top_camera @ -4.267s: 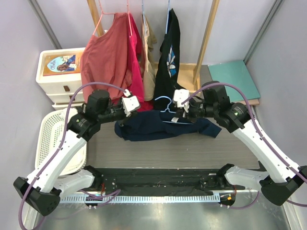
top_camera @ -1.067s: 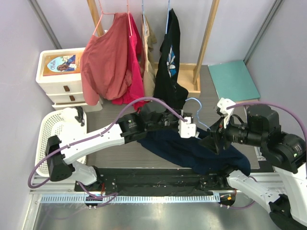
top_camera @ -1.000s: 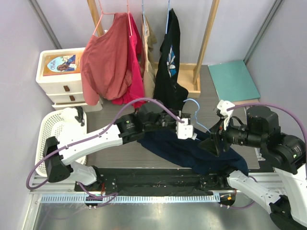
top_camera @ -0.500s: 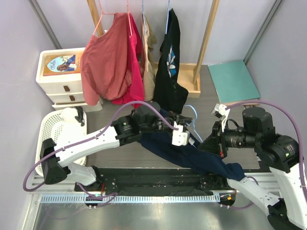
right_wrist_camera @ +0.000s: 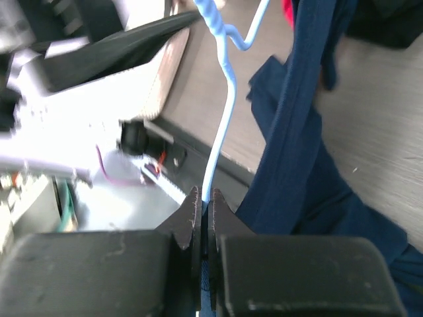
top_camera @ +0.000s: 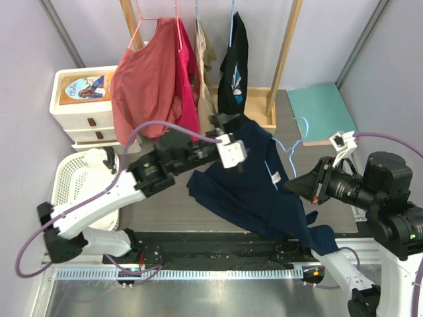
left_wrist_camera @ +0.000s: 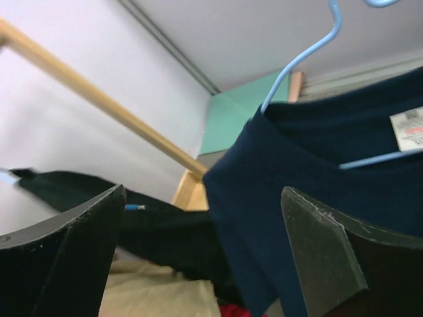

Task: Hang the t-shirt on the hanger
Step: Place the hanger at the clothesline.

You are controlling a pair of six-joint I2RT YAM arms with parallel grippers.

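The t-shirt (top_camera: 258,188) hangs in mid-air over the table (top_camera: 165,205) at the centre of the top view. It slants from a high shoulder at upper centre down to a bunched end at lower right, which looks to touch the near edge of the table. The hanger (top_camera: 283,146) comes out of its neck at the right of centre, hook upward and tilted to the right.

In the left wrist view the wire (left_wrist_camera: 297,59) enters the collar at the upper middle. A second stretch of it crosses the neck opening just under the white tag (left_wrist_camera: 406,129) at the right edge. One shoulder of the t-shirt (left_wrist_camera: 317,165) is draped on the wire. The other shoulder is out of frame, so I cannot tell whether it is on as well.

The right claw (right_wrist_camera: 203,198) is closed on the hanger (right_wrist_camera: 225,86), pinching the thin wire between its tips at lower centre of its own view. The navy cloth (right_wrist_camera: 297,165) hangs just to the right of the wire. In the top view this claw (top_camera: 310,188) sits at the right, beside the lower part of the t-shirt.

The left claw (left_wrist_camera: 203,191) stands wide open and grips nothing. Its dark fingers (left_wrist_camera: 73,244) frame the lower corners, with the collar beyond them. From above, this claw (top_camera: 232,158) is at the t-shirt's upper left edge.

Behind, at the top of the frame, red shirts (top_camera: 149,86) and a black shirt (top_camera: 234,66) hang on a rack. White drawers (top_camera: 82,105) stand at upper left, with a basket (top_camera: 73,185) below them.
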